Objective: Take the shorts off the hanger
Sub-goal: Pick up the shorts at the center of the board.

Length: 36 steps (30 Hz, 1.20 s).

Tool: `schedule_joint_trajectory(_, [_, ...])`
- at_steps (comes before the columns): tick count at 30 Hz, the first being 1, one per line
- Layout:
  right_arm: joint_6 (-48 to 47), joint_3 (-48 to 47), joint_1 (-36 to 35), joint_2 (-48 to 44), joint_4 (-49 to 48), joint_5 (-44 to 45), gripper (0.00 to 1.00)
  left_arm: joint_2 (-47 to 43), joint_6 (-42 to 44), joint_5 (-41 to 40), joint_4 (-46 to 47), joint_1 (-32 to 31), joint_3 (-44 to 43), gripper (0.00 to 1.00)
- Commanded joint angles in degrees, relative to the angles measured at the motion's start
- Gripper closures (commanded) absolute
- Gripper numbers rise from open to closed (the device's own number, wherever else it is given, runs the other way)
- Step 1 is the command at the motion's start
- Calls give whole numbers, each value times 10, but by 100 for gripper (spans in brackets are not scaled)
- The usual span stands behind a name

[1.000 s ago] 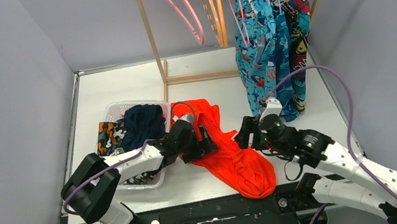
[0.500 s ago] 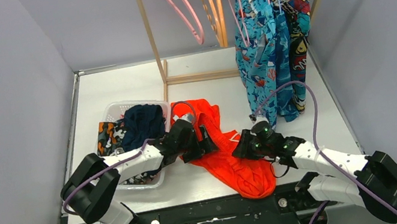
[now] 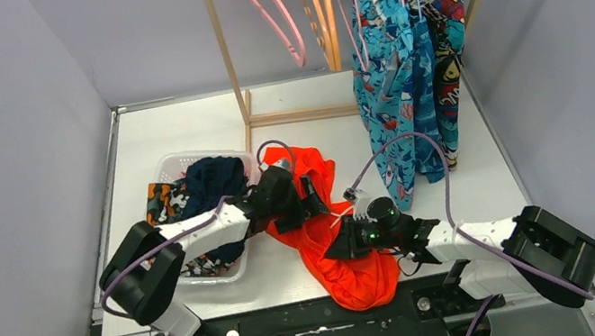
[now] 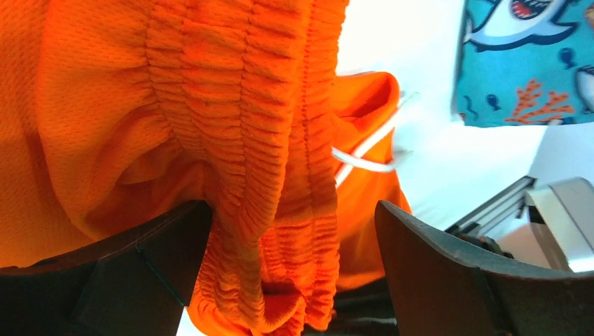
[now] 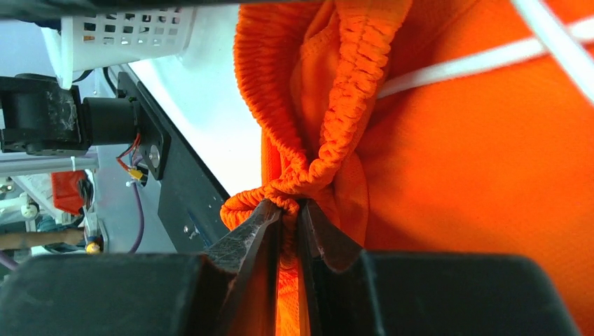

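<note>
Orange-red shorts point(image 3: 350, 260) lie off the hanger on the counter point(image 3: 179, 133); right hand point(image 5: 291, 210) pinched tight on their waistband; left hand point(image 4: 287, 224) wide open astride it, gripping nothing; basket point(image 3: 170, 165) holds removed pairs; teal-blue shorts point(image 3: 390, 88) and comic-print shorts point(image 3: 445, 24) hang unremoved.

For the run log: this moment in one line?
left gripper: open, astride orange-red shorts waistband | right gripper: shut on orange-red shorts | teal shorts: hanging

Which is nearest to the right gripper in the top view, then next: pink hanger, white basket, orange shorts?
1. orange shorts, pinched in the right gripper.
2. white basket, to its left.
3. pink hanger, on the rack at the back.
</note>
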<state>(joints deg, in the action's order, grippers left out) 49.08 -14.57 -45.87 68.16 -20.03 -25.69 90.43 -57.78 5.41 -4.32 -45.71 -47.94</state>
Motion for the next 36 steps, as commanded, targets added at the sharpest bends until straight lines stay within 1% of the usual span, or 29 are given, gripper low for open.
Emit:
schedule_joint_trajectory(1, [-3,4,-11,19,-91,-17,89,42,55,-20,-51,-17,-47,12])
schedule_joint_trajectory(3, [-2,4,-14,19,-92,-11,88,57,86,-39,-56,-30,-50,13])
schedule_joint_trajectory(5, [-2,6,-15,10,-89,-4,87,80,103,-59,-102,-37,-75,20])
schedule_joint_trajectory(7, [-6,6,-15,-9,-72,3,83,90,116,-83,-132,-41,-87,26])
schedule_joint_trajectory(9, [-13,3,-15,-37,-37,18,77,90,124,-92,-131,-42,-82,42])
schedule_joint_trajectory(11, [-18,-2,-14,-73,14,43,65,88,135,-98,-135,-41,-83,61])
schedule_joint_trajectory(14, [-19,-17,-14,-145,108,110,55,68,155,-111,-139,-41,-95,82])
schedule_joint_trajectory(16, [-15,-34,-14,-207,197,175,48,44,172,-118,-134,-42,-106,90])
schedule_joint_trajectory(17, [-11,-42,-14,-236,231,211,46,31,183,-122,-134,-41,-114,95])
schedule_joint_trajectory(19, [-6,-57,-14,-289,290,281,43,4,205,-140,-154,-41,-147,99])
schedule_joint_trajectory(22, [-3,-65,-13,-365,328,358,37,-45,253,-173,-186,-41,-195,100])
schedule_joint_trajectory(27, [11,-51,-11,-449,334,432,35,-102,340,-139,-196,-38,-212,100])
schedule_joint_trajectory(30, [14,-49,-12,-460,335,454,35,-103,365,-80,-201,-38,-173,100])
schedule_joint_trajectory(33, [21,-58,-12,-441,347,476,35,-78,351,-1,-189,-48,-111,100])
schedule_joint_trajectory(34, [26,-65,-12,-429,356,484,34,-71,339,17,-173,-57,-91,95])
schedule_joint_trajectory(36, [34,-81,-11,-403,371,499,34,-63,313,8,-139,-90,-61,85])
